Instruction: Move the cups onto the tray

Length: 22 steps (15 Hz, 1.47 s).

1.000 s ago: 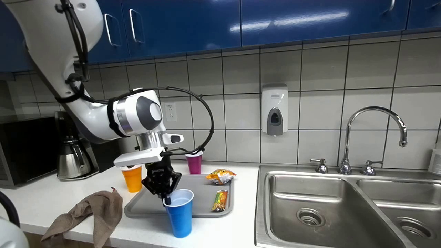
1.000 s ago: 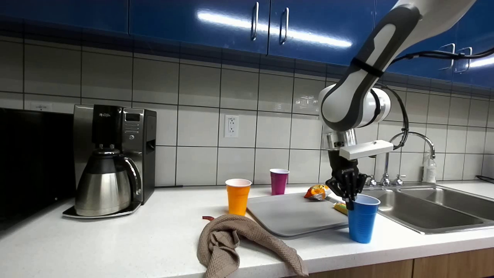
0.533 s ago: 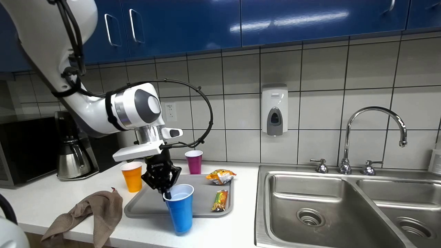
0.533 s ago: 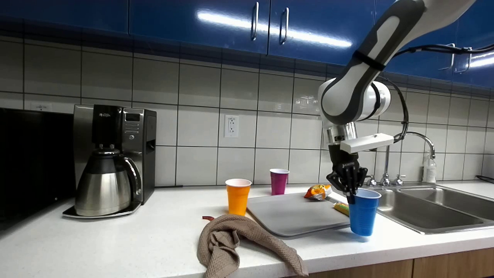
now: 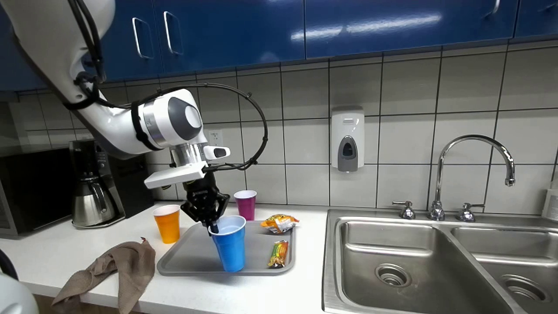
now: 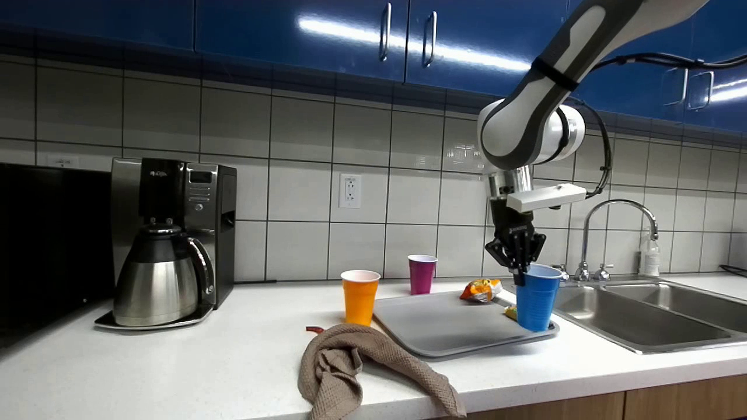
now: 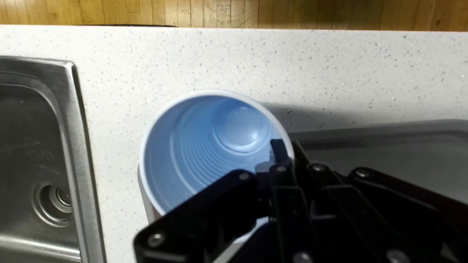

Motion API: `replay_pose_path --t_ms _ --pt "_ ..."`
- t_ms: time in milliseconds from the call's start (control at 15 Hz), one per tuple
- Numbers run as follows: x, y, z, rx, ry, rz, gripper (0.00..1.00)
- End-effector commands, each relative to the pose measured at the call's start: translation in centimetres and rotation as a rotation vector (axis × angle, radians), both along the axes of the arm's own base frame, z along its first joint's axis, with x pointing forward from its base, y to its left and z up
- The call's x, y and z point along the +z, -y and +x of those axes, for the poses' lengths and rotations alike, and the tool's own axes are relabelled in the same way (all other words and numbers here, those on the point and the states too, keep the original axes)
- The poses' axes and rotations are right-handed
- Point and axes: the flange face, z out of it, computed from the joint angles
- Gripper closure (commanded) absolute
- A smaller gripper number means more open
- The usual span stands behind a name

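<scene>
Evidently, the blue cup point(image 5: 230, 246) is in transfer, jaws clamped on its rim. Next: lower it inside the tray's point(image 5: 194, 257) front edge.

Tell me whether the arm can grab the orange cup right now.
Probably not yet: the gripper is shut on the blue cup. The orange cup itself stands upright, its mouth uncovered.

The blue cup point(image 5: 232, 250) and fingers point(image 7: 280, 151) both higher over the counter point(image 5: 270, 298) than a second ago
</scene>
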Motion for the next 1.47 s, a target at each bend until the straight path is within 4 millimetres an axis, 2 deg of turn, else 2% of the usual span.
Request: replay_pose_path --t_ms 0,333,867,1400 --pt "1.3 -0.2 1.5 0.0 -0.004 -0.013 0.99" --pt "0.9 -0.5 3.8 -0.015 0.002 -0.012 0.99" --pt "-1.2 0.0 7.6 -0.042 -0.006 -0.024 0.99" --pt "-3.0 1.0 9.4 -0.073 -0.019 -0.023 0.99"
